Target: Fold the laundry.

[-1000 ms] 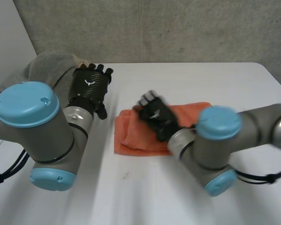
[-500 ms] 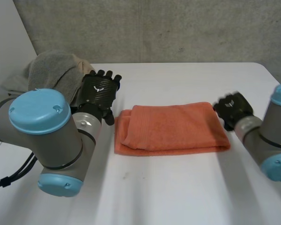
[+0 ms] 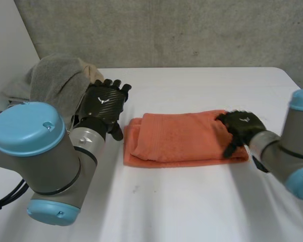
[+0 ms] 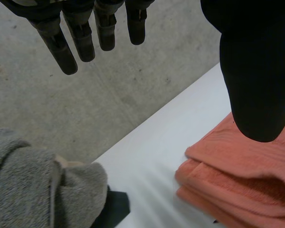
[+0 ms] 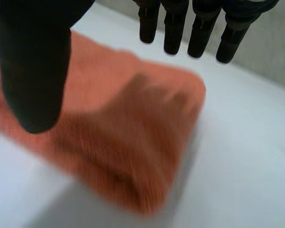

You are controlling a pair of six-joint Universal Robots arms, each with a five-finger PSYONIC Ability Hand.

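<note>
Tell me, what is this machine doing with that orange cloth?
The robot is folding laundry on a white table. An orange towel lies folded in the middle. The right hand is at the towel's right end, open, gripping nothing. The left hand hangs open beside its left end, near a grey pile of cloth.

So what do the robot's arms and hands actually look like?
The left arm and right arm are thick grey tubes with round light-blue caps. The left hand and right hand are black, with slim rod-like fingers and a broad thumb; a small white mark sits on the left one's back.
</note>
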